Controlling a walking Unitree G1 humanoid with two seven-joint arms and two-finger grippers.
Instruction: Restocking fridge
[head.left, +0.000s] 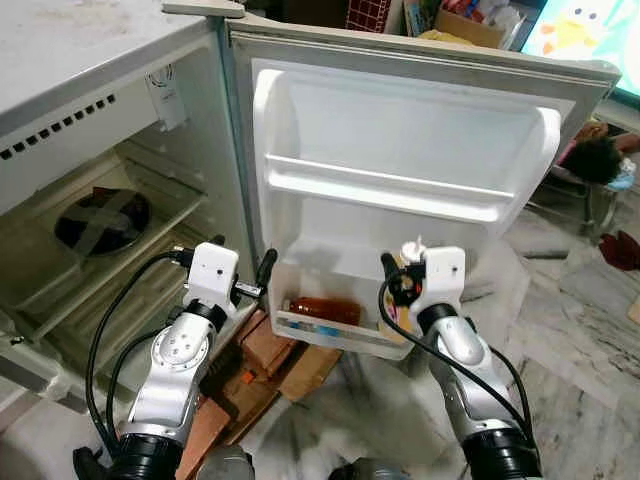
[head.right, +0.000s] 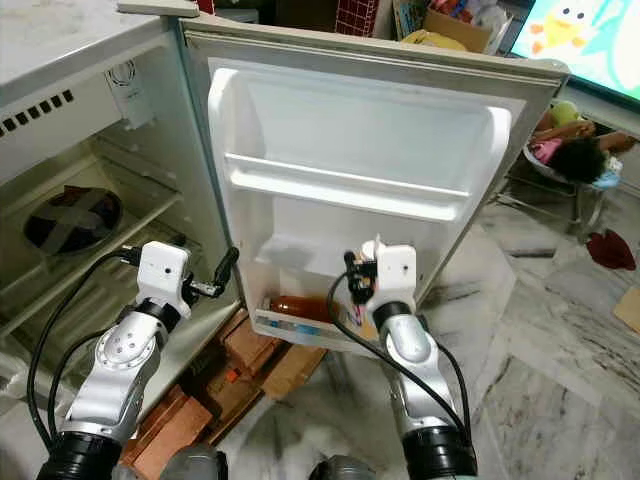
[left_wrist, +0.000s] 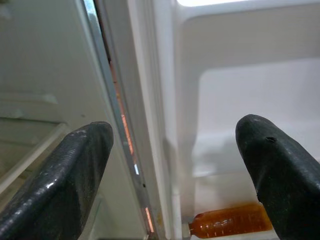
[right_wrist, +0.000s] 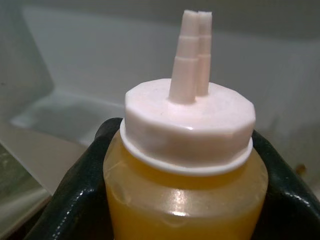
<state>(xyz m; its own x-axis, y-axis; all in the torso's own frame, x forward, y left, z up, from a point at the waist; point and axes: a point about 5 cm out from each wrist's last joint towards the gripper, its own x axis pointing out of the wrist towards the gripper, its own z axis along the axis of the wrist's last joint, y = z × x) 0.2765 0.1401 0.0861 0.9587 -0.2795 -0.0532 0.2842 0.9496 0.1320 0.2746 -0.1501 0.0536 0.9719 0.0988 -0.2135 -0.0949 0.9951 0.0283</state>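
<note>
My right gripper (head.left: 400, 288) is shut on a yellow squeeze bottle (right_wrist: 187, 170) with a white nozzle cap (head.left: 411, 249). It holds the bottle upright at the right end of the lowest door shelf (head.left: 330, 336) of the open fridge door (head.left: 400, 130); I cannot tell whether the bottle rests on the shelf. An amber bottle (head.left: 325, 310) lies on its side in that same shelf. My left gripper (head.left: 243, 268) is open and holds nothing, level with the door's hinge edge (left_wrist: 125, 130), with the amber bottle (left_wrist: 230, 221) beyond its fingers.
Inside the fridge on the left, a dark round dish (head.left: 100, 220) sits on a shelf. Brown cardboard boxes (head.left: 265, 360) lie on the marble floor below the door. A person (head.left: 600, 158) is at the far right, beyond the door.
</note>
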